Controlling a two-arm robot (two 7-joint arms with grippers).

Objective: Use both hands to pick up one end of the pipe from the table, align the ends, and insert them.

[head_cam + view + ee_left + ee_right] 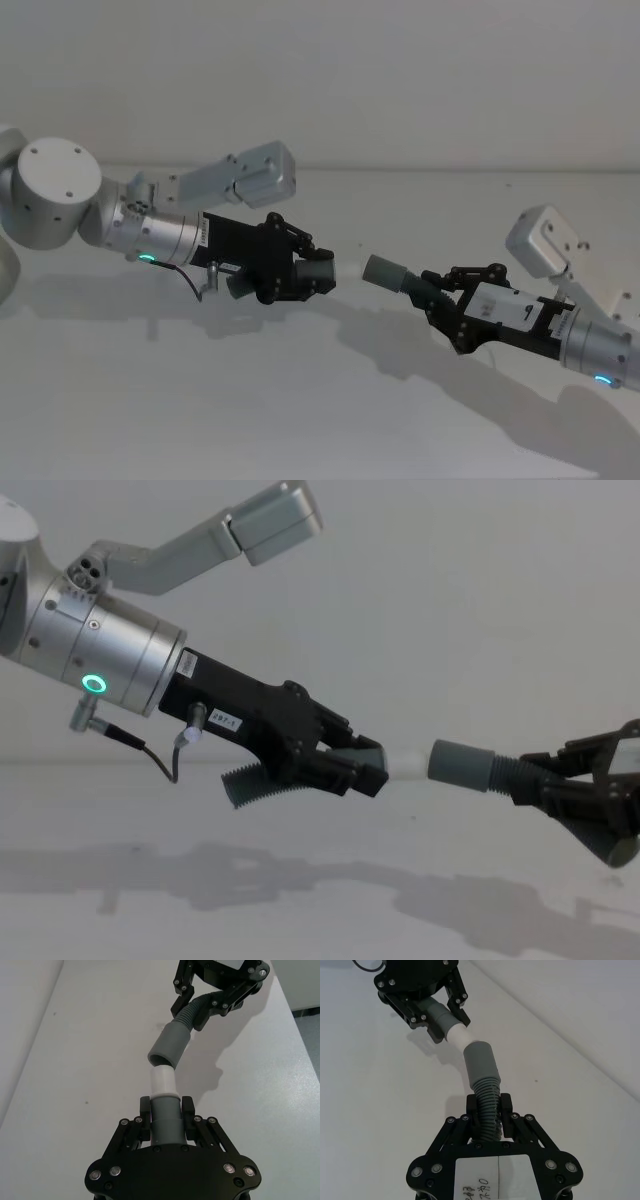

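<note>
Left gripper (165,1106) jaws clamped on white-tipped piece (164,1127) | right gripper (489,1103) jaws clamped on collar piece (479,1062) | tip at collar mouth, above bench (75,1060)

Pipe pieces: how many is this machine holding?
2. The white-tipped piece is clamped in the left end effector; the grey-collared piece is clamped in the right end effector. Their ends face each other, close together.
</note>
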